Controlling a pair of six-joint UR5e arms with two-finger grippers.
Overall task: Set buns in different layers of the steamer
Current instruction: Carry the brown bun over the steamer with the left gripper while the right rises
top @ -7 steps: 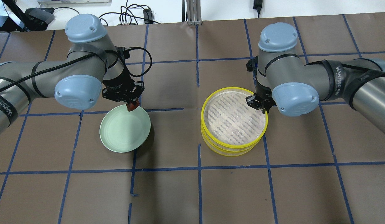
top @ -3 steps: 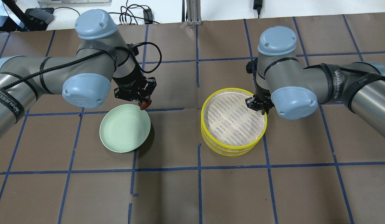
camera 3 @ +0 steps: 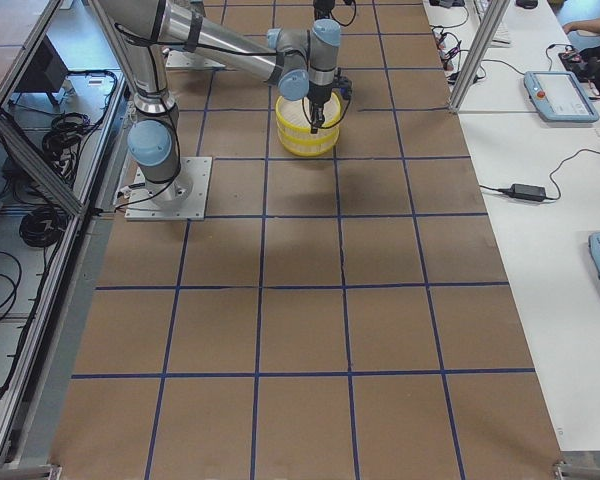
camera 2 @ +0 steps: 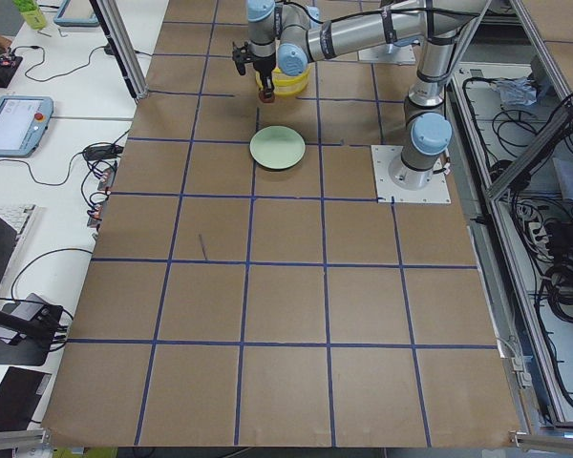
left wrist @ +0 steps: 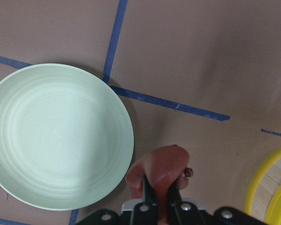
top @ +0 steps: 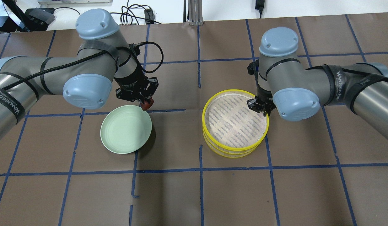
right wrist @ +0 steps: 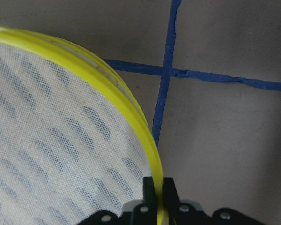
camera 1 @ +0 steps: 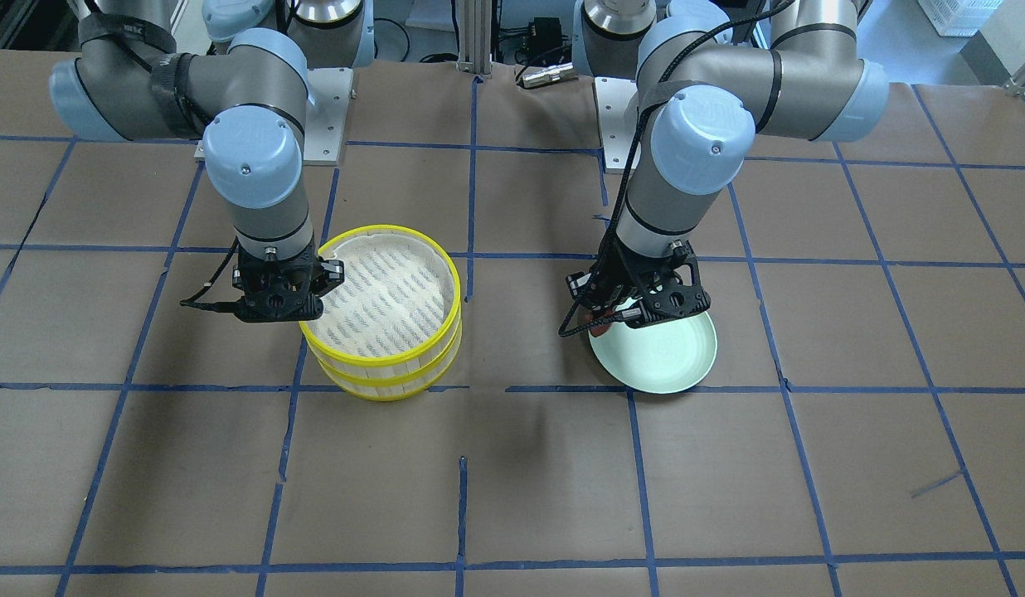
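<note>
Transfer step: left jaws grip the glossy reddish-brown bun (left wrist: 161,166) just off the pale green round dish's (top: 125,131) far-right edge; right jaws pinch the top yellow-rimmed steamer tray's (top: 236,147) rim. Next, probably: let go of that tray, then carry the bun rightward

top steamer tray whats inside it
The top tray shows only its bare perforated liner. The right gripper, clamped on the rim, covers a small bit. The lower tray's inside is hidden.
</note>
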